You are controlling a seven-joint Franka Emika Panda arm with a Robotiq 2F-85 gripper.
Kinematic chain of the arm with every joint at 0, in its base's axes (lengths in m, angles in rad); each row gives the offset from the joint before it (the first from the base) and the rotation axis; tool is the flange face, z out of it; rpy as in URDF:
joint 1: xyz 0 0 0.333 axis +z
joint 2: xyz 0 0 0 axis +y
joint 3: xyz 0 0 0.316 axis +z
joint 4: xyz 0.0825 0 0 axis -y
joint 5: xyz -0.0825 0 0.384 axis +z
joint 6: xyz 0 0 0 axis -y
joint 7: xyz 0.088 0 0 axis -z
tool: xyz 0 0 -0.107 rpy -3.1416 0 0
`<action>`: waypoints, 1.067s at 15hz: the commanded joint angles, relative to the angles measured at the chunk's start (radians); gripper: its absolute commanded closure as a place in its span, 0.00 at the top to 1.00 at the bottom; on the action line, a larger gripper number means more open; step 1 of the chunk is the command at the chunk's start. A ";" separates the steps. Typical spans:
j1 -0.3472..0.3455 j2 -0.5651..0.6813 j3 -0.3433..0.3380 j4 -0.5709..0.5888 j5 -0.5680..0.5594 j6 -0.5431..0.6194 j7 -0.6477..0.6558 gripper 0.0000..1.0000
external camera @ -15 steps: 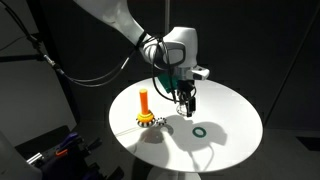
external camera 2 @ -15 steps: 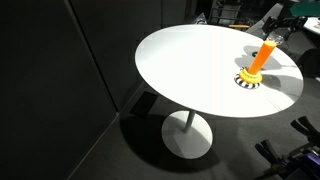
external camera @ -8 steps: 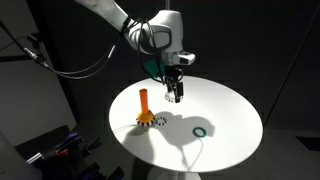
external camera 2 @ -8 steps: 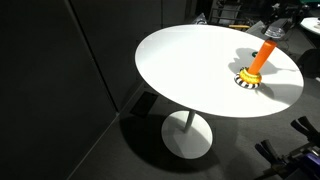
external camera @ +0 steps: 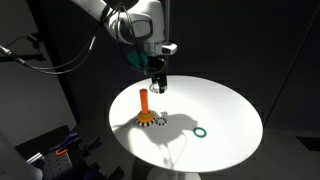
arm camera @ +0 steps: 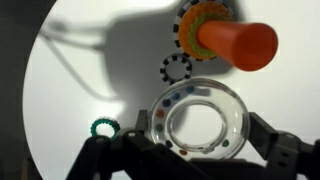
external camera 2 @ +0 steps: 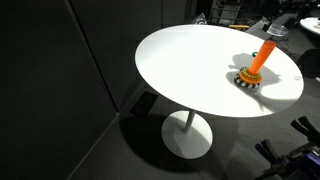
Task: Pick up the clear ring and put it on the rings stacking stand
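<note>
My gripper (arm camera: 197, 150) is shut on the clear ring (arm camera: 196, 122), a glassy ring with small coloured beads inside, held well above the white table (external camera: 230, 105). In an exterior view the gripper (external camera: 158, 86) hangs just above and beside the top of the rings stacking stand (external camera: 145, 105), an orange peg on a yellow base. In the wrist view the orange peg (arm camera: 240, 42) lies at the upper right, above the ring. The stand also shows in an exterior view (external camera 2: 257, 62).
A dark green ring (external camera: 200, 131) lies on the table away from the stand; it also shows in the wrist view (arm camera: 103, 128). A black-and-white dotted ring (external camera: 161, 120) lies beside the stand's base (arm camera: 176, 67). Dark surroundings ring the round table.
My gripper has risen and moved from over the table's middle toward the stand, carrying the clear ring. The green and dotted rings have stayed put.
</note>
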 commanded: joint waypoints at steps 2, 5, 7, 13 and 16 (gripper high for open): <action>0.005 -0.119 0.035 -0.100 -0.004 -0.032 -0.042 0.70; 0.012 -0.152 0.058 -0.142 -0.008 -0.030 -0.047 0.70; 0.015 -0.163 0.071 -0.163 -0.014 -0.026 -0.045 0.70; 0.018 -0.153 0.090 -0.192 -0.049 0.016 -0.019 0.70; 0.019 -0.144 0.094 -0.194 -0.063 0.052 -0.010 0.70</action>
